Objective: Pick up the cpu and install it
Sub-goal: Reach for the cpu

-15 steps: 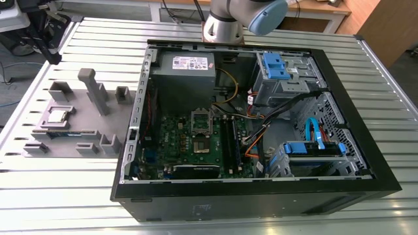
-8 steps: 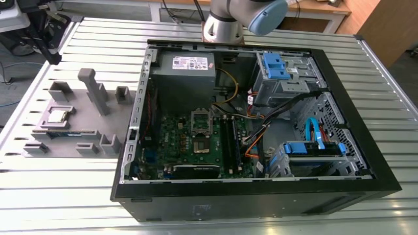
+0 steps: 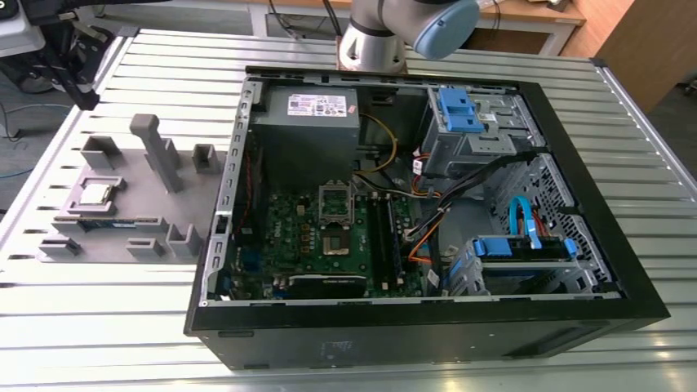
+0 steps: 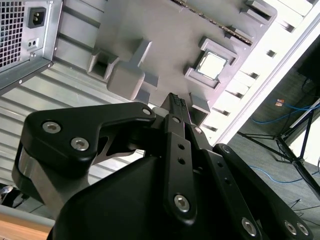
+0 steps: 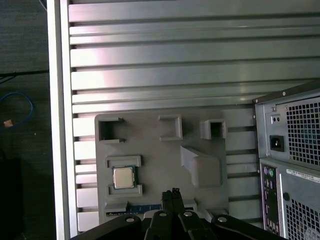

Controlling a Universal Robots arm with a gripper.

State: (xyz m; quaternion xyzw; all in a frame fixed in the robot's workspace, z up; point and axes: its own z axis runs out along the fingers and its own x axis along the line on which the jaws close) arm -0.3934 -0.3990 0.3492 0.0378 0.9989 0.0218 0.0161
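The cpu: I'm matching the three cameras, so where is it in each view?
Exterior view: cpu in a pocket of the grey tray, on the exterior view's left of the case.
First wrist view: cpu in the same tray pocket.
Second wrist view: cpu in the same tray pocket.
Shared landmark: the tray's tall post.

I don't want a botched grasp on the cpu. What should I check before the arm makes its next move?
1. cpu lying flat in its pocket on the grey fixture: ok.
2. Gripper empty: ok.
3. Gripper centred over the cpu: not ok, it is off to one side.
4. Gripper open for the grasp: not ok, it looks shut.
5. Computer case open, motherboard exposed: ok.
6. Motherboard socket free and unlatched: cannot tell.
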